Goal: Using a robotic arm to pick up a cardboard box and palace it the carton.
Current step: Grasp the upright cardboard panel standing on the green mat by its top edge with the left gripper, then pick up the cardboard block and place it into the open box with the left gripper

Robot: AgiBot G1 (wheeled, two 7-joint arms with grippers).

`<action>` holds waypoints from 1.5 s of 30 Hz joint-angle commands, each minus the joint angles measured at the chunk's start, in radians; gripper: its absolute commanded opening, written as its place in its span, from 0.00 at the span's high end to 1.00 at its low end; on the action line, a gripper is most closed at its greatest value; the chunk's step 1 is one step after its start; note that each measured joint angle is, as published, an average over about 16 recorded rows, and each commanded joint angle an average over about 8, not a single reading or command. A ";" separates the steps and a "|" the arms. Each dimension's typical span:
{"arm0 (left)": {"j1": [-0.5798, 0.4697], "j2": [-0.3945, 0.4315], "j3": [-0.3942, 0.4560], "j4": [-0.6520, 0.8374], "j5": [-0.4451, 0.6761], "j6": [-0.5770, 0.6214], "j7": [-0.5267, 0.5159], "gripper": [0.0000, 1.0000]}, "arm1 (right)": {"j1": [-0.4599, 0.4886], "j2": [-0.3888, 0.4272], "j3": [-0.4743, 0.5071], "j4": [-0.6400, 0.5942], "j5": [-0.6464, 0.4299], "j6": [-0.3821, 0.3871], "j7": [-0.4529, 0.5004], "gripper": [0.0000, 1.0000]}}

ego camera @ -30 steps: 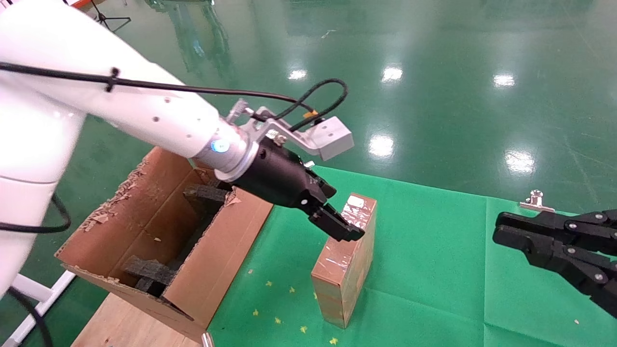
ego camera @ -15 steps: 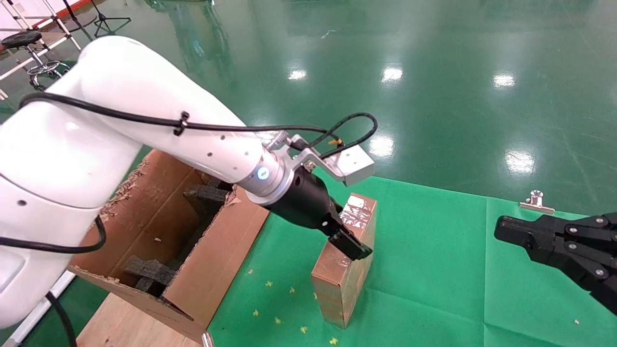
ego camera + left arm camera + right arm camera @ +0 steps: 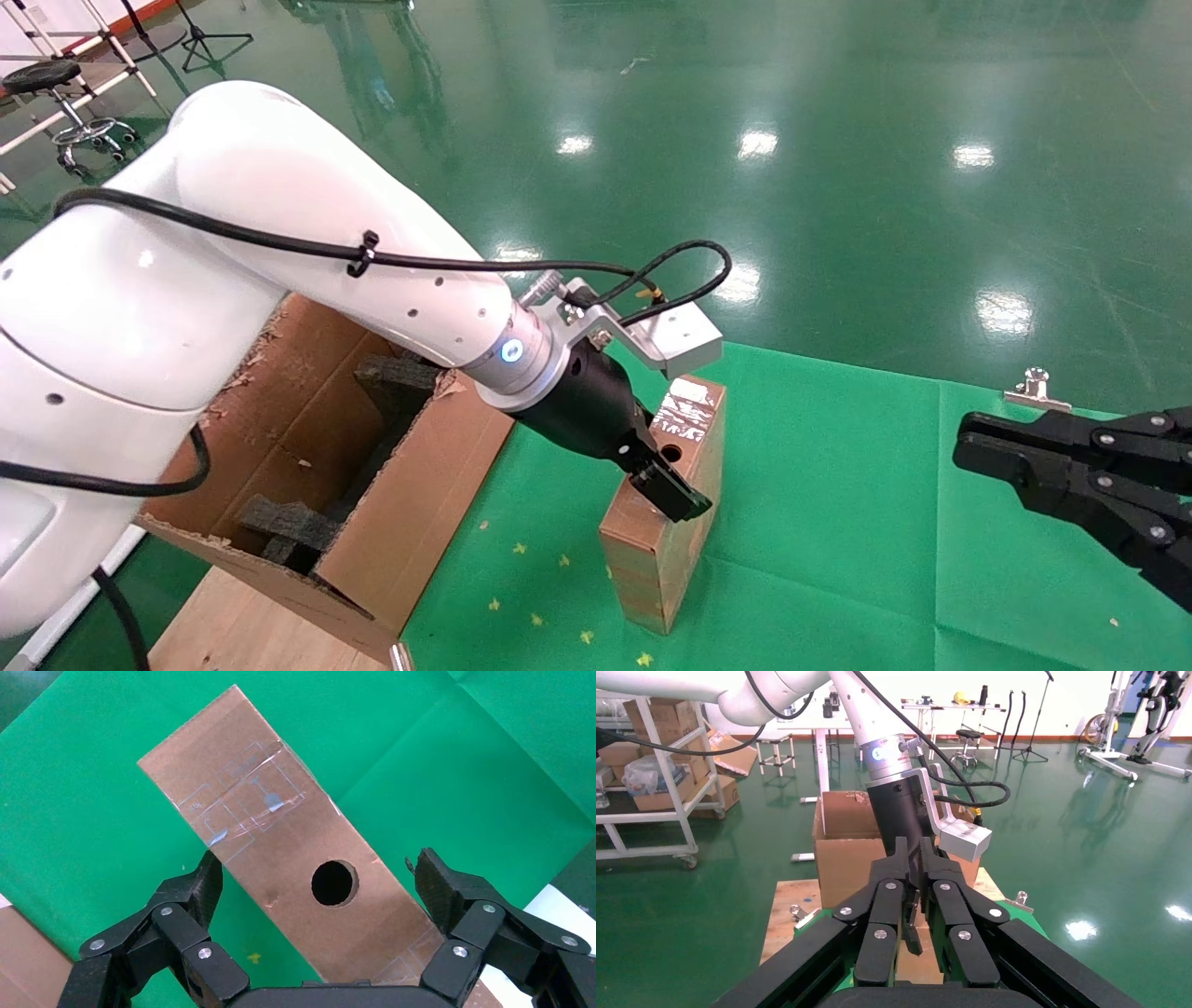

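Note:
The cardboard box (image 3: 652,559) stands on edge on the green cloth, taped, with a round hole (image 3: 672,454) in its upper face. My left gripper (image 3: 666,480), on the white arm, is open and straddles the box's top. In the left wrist view the fingertips (image 3: 208,876) stand on either side of the box (image 3: 281,832) with small gaps, and the left gripper (image 3: 316,874) is over the hole. The carton (image 3: 419,503) lies to the left with black foam blocks (image 3: 289,522) inside. My right gripper (image 3: 968,447) is parked at the right, shut and empty, and also shows in its wrist view (image 3: 912,855).
A green cloth (image 3: 838,522) covers the table, with small yellow scraps near the box. A silver clip (image 3: 1036,390) sits at the cloth's far right edge. A wooden board (image 3: 233,624) shows under the carton. Beyond is a glossy green floor.
My left arm has come down and forward, bringing the open gripper from above the box's top to around it. The box's hole now shows. The right arm has not moved.

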 commanded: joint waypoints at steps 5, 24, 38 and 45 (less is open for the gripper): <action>0.000 -0.001 -0.003 0.001 -0.002 0.000 -0.001 1.00 | 0.000 0.000 0.000 0.000 0.000 0.000 0.000 0.00; -0.002 -0.003 -0.007 0.007 -0.008 -0.004 0.006 1.00 | 0.000 0.000 0.000 0.000 -0.001 0.000 0.000 0.00; -0.131 -0.162 -0.135 0.109 -0.124 -0.064 0.265 1.00 | 0.000 0.000 0.000 0.000 0.000 0.000 0.000 0.00; -0.293 -0.296 -0.220 0.325 -0.101 -0.124 0.478 1.00 | 0.000 0.000 0.000 0.000 0.000 0.000 0.000 0.00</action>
